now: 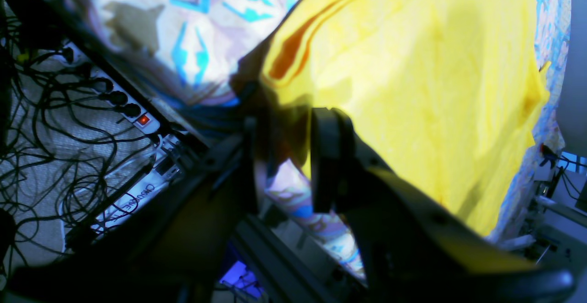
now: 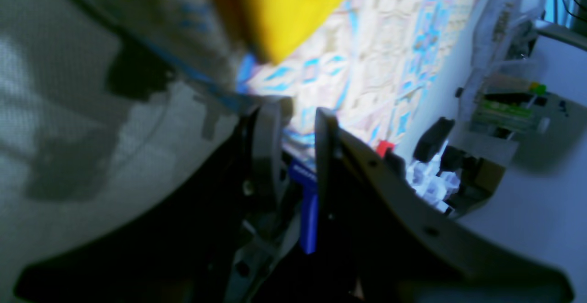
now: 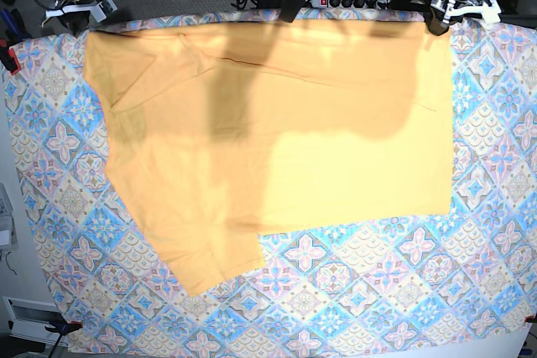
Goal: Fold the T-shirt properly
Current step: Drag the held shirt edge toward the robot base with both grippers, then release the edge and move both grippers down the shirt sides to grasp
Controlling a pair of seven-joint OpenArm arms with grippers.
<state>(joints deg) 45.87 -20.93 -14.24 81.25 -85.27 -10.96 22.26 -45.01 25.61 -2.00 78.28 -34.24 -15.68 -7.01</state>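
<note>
The pale yellow-orange T-shirt lies spread flat on the patterned tablecloth, with one sleeve reaching toward the near left. In the left wrist view my left gripper stands open at the table's far edge. A shaded corner of the T-shirt lies just beyond its fingertips, and nothing is clamped. My right gripper is open too, over bare tablecloth at the far edge. Another corner of the T-shirt lies a short way ahead of it, apart from the jaws. In the base view both arms sit at the top corners.
A power strip with a lit red switch and tangled cables lies on the floor behind the table. A red clamp grips the table edge near the right gripper. Cluttered gear stands beside the table. A red clamp holds the cloth's left edge.
</note>
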